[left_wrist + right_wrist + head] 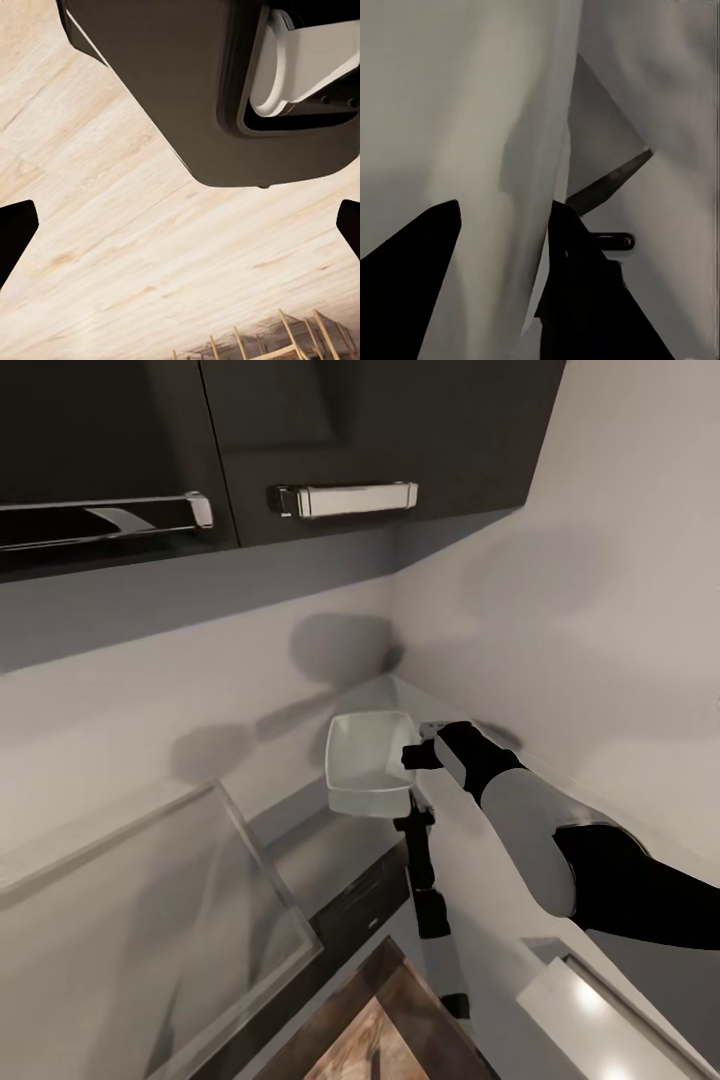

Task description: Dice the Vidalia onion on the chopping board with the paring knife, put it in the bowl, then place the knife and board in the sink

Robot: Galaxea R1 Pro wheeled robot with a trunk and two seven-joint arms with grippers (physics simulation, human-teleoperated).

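one bowl (368,765) shows in the head view, a shallow white squarish one, lifted off the grey countertop (330,840) and held about upright near the corner where the two pale wall panels (560,610) meet. its inside is bare and white, with nothing in it. the right gripper (412,754) is at the bowl's rim on the side toward the arm, and in the right wrist view one black finger (585,300) lies on one side of the thin white rim (551,225) and the other finger on the far side, so the gripper is closed down on the bowl's wall. behind that rim a grey pointed sliver shows; what it is cannot be told.

the left gripper (180,232) hangs over the light wood floor (135,225), its two dark fingertips (15,232) spread wide at either edge of the left wrist view with nothing between them, and a dark part of the robot's body (187,82) above.

overhead are two glossy dark cabinets (400,430), each with one steel bar handle (345,498), two handles counted. a clear glass panel (150,930) stands at the left.
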